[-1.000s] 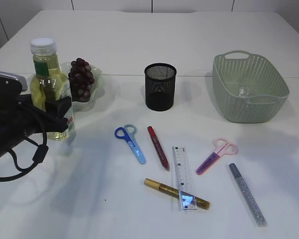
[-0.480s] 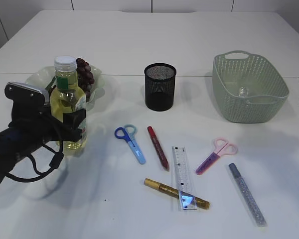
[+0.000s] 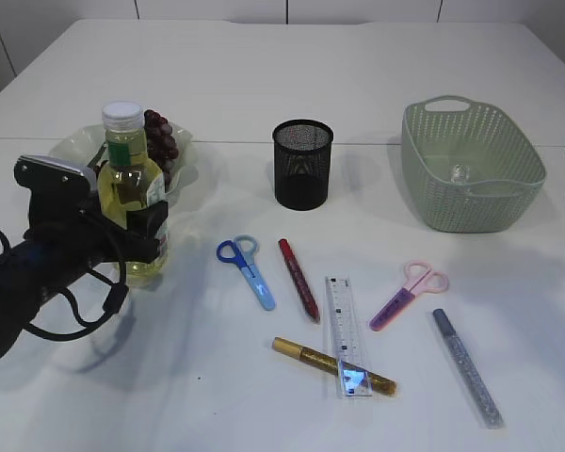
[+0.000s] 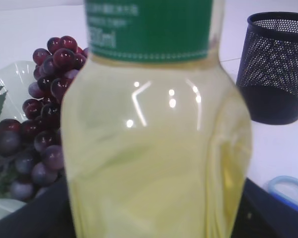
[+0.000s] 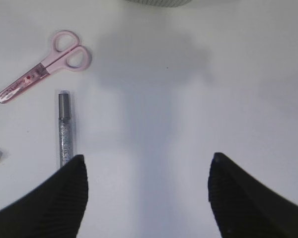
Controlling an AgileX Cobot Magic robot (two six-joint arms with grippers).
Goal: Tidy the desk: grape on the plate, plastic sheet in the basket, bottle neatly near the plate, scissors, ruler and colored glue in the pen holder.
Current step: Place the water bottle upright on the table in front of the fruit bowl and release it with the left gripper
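Observation:
My left gripper [image 3: 137, 235] is shut on a bottle of yellow liquid [image 3: 130, 193] with a green label and white cap, held upright just in front of the clear plate [image 3: 75, 141]. The dark grapes [image 3: 158, 141] lie on that plate. In the left wrist view the bottle [image 4: 154, 148] fills the frame between my dark fingers [image 4: 275, 215], with the grapes [image 4: 44, 114] behind it. My right gripper [image 5: 146, 183] is open and empty above bare table, right of the silver glitter glue [image 5: 64, 129] and pink scissors [image 5: 44, 67].
A black mesh pen holder [image 3: 302, 163] stands mid-table and a green basket [image 3: 471, 198] at the right holds something clear. Blue scissors [image 3: 247, 268], red glue [image 3: 298, 278], clear ruler [image 3: 346, 334], gold glue [image 3: 331, 365], pink scissors [image 3: 410, 294] and silver glue [image 3: 466, 365] lie at the front.
My left gripper carried the bottle to the right, from the table's left edge to the plate's front, and has nearly stopped there. The right gripper and other objects have not moved.

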